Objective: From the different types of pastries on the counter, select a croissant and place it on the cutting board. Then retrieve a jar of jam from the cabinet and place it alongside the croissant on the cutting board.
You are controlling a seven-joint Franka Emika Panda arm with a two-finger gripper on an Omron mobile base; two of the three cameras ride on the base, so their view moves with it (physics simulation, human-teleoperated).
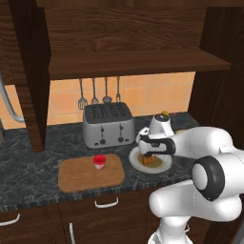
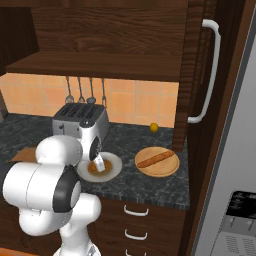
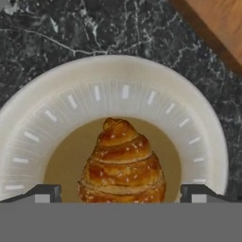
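Cabinet (image 1: pixel 128 52): dark wood wall unit with 1 thick shelf, above the worktop; no jar is seen on it.

Counter (image 1: pixel 28 157): dark marbled stone; carries every item below.

Toaster (image 1: pixel 108 125): grey, against the tiled wall, behind the board.

Cutting board (image 1: pixel 90 174): light wood rectangle, left of the white plate; its left half is bare and is the judged target for the pastry.

White plate (image 3: pixel 28 118): round, just right of the board; holds the croissant.

Round wooden plate (image 2: pixel 157 161): well right of the white plate; holds the long thin pastry (image 2: pixel 154 160), which is not wanted.

Croissant (image 3: pixel 122 165): golden ridged lump at the plate's centre; in the hand view it lies between the 2 fingertips.

Jar of jam (image 1: pixel 99 162): red-lidded, already standing on the board near its middle.

Gripper (image 1: pixel 148 153): low over the plate, jaws spread wide, holding nothing; contact with the croissant cannot be told.

Handling, judged: lower until the tips straddle the widest part; close gently; lift clear of the rim; set down beside the jar without knocking it.
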